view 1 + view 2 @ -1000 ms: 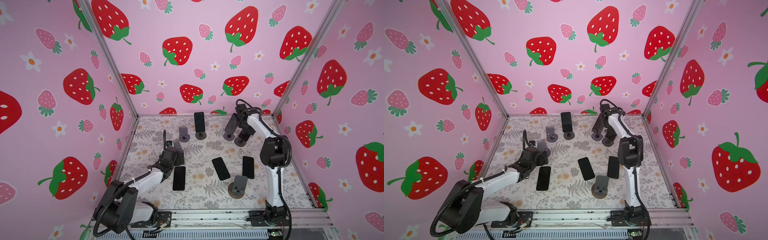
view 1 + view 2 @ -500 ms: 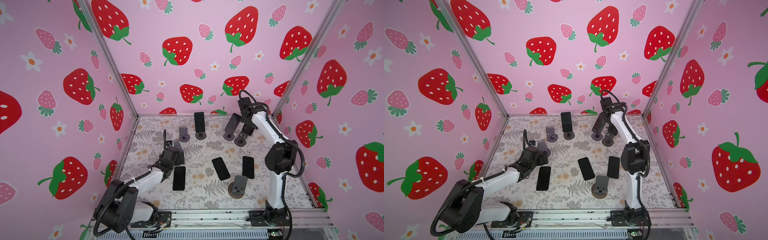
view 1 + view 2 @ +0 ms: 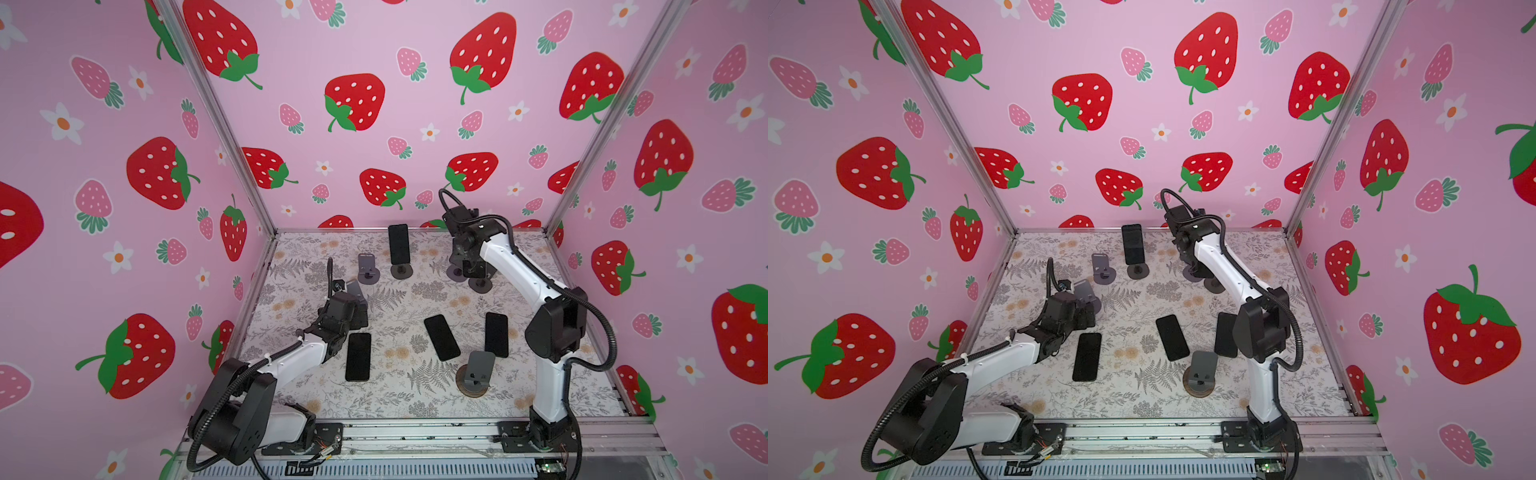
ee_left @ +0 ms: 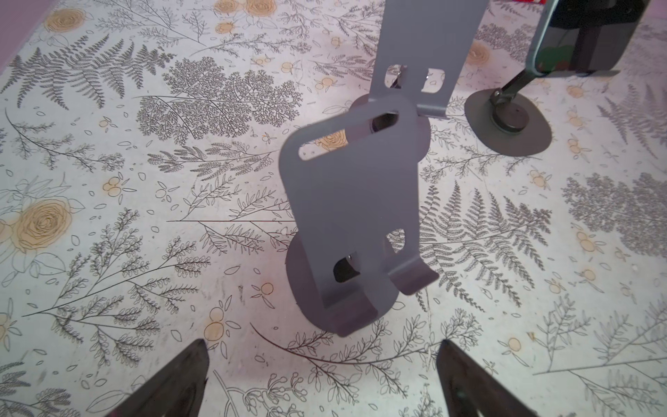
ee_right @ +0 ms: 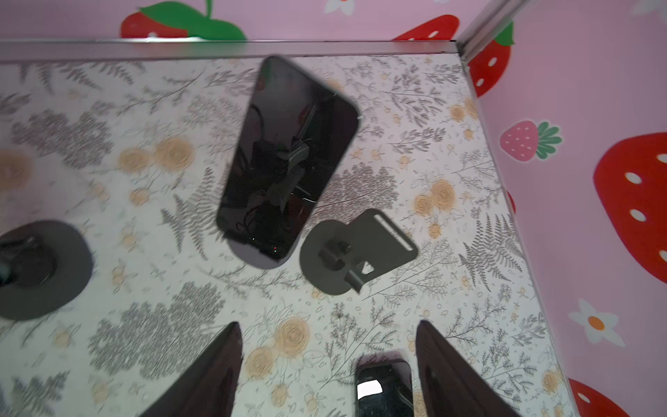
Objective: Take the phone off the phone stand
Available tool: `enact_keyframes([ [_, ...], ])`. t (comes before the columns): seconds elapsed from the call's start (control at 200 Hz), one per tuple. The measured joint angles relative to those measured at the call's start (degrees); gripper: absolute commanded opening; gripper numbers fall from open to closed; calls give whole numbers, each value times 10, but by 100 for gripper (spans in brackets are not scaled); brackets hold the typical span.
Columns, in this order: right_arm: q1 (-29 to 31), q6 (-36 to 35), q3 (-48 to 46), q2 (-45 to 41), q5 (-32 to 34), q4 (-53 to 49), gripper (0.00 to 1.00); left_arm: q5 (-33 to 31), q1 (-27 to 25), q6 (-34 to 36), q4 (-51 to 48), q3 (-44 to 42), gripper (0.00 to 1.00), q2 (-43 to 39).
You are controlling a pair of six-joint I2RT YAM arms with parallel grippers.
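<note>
Front stand: an empty grey front stand (image 3: 478, 370) sits upright on its round base, nearest the front edge of the tabletop (image 3: 415, 399), right of the middle.
Flat phones: three dark phones lie flat just beyond it, all apart from one another. The left flat phone (image 3: 358, 356) is beside the left arm. The middle flat phone (image 3: 441, 337) lies at a slant. The right flat phone (image 3: 496, 334) is next to the right arm's elbow.
Left jaws: the left gripper (image 4: 322, 341) hangs low over the tabletop. Its jaws are spread wide with nothing between them.
Near-left stand: an empty grey near-left stand (image 4: 346, 216) is just ahead of the left gripper and untouched. Its plate leans back and its lip is at the bottom.
Mid-left stand: another empty mid-left stand (image 3: 368, 266) stands farther back.
Centre phone: the far-centre phone (image 3: 399, 245) stands upright on the far-centre stand (image 3: 401, 271), near the back wall.
Task phone: in the right wrist view the far-right phone (image 5: 288, 162) leans on the far-right stand (image 5: 252, 260), with its lower end down at the round base. In both top views the right arm's wrist hides it.
Neighbour stand: an empty neighbour stand (image 5: 357, 249) is just beside it.
Right jaws: the right gripper (image 5: 328, 323) hovers above that pair. Its jaws are apart, grip nothing and are clear of the far-right phone.
</note>
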Motion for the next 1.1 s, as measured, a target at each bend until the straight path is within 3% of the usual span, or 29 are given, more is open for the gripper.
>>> enact_keyframes([
  [0.265, 70, -49, -122, -61, -139, 85, 63, -20, 0, 1, 1, 0, 100, -1],
  [0.61, 128, -54, -246, -80, -277, 159, 62, -49, 0, 0, -13, 0, 100, -9],
  [0.8, 179, -51, -277, -75, -322, 166, 62, -59, 0, -2, -14, 0, 100, -9],
  [1.101, 216, -43, -288, -30, -340, 170, 62, -64, 0, -3, -14, 0, 100, -13],
])
